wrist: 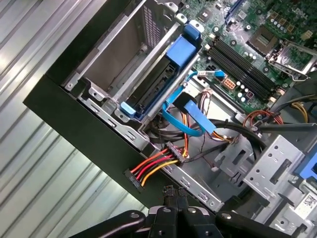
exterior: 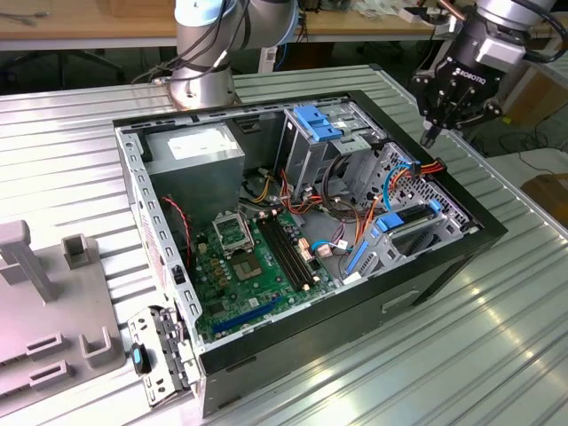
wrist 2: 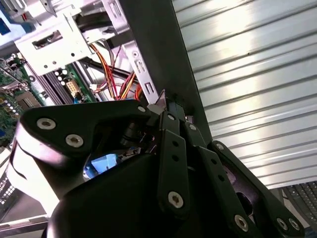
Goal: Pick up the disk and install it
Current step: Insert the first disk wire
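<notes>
In the exterior view, the black gripper [exterior: 432, 135] hangs over the rim of the open black metal computer case [exterior: 426, 275] at the exterior view's right. Its fingers are pinched together on nothing. The disk [exterior: 413, 219], a dark grey drive framed by bright blue plastic rails, sits in the lower bay inside the case, below the gripper and apart from it. The case rests on a ribbed silver metal table [exterior: 497, 355].

In the second wrist view, the gripper [wrist 2: 166, 105] has its fingertips meeting over the case wall, near red, orange and yellow wires [wrist 2: 126, 82].

In the first wrist view, the gripper [wrist: 173, 192] is closed and empty. The disk [wrist: 181, 49] lies seated in a grey metal cage [wrist: 116, 52], beside a flat blue cable [wrist: 190, 106].
</notes>
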You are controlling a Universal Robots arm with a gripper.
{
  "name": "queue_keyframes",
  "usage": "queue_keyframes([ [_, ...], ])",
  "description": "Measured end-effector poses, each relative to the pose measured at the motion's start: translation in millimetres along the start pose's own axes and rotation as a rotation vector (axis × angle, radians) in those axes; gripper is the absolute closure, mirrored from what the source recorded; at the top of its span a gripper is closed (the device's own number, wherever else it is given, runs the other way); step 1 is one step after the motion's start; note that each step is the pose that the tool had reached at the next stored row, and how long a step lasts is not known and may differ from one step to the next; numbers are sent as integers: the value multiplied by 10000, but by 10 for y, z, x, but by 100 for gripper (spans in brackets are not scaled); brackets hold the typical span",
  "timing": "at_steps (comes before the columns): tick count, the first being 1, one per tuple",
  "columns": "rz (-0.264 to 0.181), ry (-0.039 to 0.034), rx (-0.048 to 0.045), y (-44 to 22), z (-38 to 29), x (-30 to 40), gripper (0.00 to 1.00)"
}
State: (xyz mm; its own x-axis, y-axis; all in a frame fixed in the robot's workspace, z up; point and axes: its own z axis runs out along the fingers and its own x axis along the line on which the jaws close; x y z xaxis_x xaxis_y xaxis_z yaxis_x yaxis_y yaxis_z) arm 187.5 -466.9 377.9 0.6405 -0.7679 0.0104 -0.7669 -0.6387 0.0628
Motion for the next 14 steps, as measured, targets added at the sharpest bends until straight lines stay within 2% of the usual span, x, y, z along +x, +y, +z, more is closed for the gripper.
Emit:
queue_keyframes([
  [4, -149, 11, 0, -39, -4, -35, 89],
  [9, -1128, 72, 12, -42, -3, -33, 89],
  [10, -1486, 97, 16, -42, -4, -34, 89],
  [12, -1790, 116, 20, -37, -3, -28, 89],
  [13, -1908, 124, 21, -31, -3, -21, 89],
  [14, -2057, 135, 24, 15, 1, 33, 89],
])
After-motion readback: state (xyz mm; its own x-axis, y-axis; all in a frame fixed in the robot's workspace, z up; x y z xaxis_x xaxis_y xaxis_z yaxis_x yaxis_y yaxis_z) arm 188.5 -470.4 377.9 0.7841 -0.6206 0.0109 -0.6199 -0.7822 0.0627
